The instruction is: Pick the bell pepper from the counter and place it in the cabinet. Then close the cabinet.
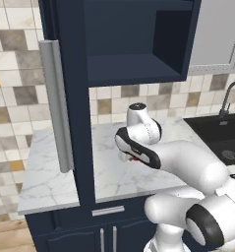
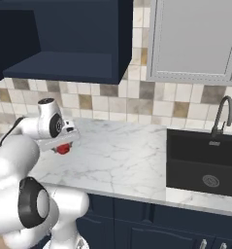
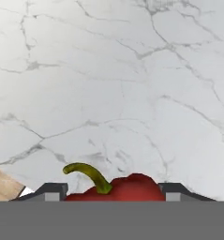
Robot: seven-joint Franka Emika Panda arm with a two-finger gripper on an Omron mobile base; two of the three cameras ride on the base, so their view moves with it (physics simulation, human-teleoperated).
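Observation:
The red bell pepper (image 3: pixel 132 188), with its curved olive stem, sits between my two finger tips, and my gripper (image 3: pixel 112 191) is shut on it. From the right base view the bell pepper (image 2: pixel 63 149) hangs under the gripper (image 2: pixel 64 144) just over the left part of the marble counter (image 2: pixel 122 155). A sliver of red bell pepper (image 1: pixel 133 159) peeks below the gripper (image 1: pixel 130 156) in the left base view. Above, the navy cabinet (image 1: pixel 133 66) stands open, its door (image 1: pixel 74 113) swung out toward me with the silver handle (image 1: pixel 57 106).
The open door hangs over the counter's (image 1: pixel 50 177) left half, close to my arm. A black sink (image 2: pixel 205 163) with a faucet (image 2: pixel 223 114) lies to the right. A light grey wall cabinet (image 2: pixel 195 39) hangs above the sink. Navy base cabinets (image 1: pixel 79 231) run below.

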